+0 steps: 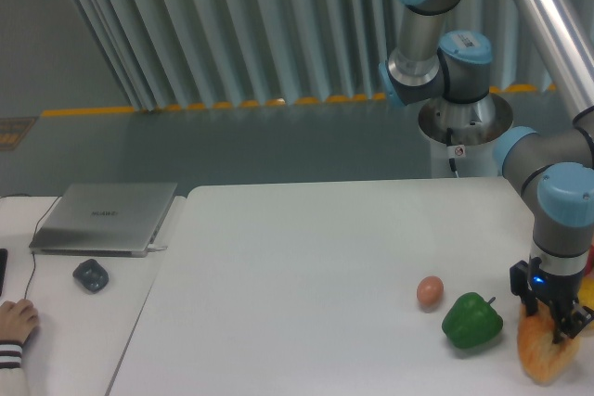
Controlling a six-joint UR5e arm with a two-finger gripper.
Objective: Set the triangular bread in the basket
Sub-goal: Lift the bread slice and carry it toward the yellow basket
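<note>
The triangular bread (pixel 541 360), a golden-orange wedge, lies at the table's front right corner, right of the green pepper. My gripper (pixel 549 325) points straight down over its upper end, with one finger on each side, closed in against the crust. The basket is not clearly in view. Only a yellow and a red sliver (pixel 589 276) show at the right frame edge behind the arm, and I cannot tell what they are.
A green pepper (pixel 471 320) sits just left of the bread, and a small brown egg (pixel 429 292) lies left of the pepper. On the left side table are a laptop (pixel 104 217), a mouse (pixel 90 274) and a person's hand (pixel 14 322).
</note>
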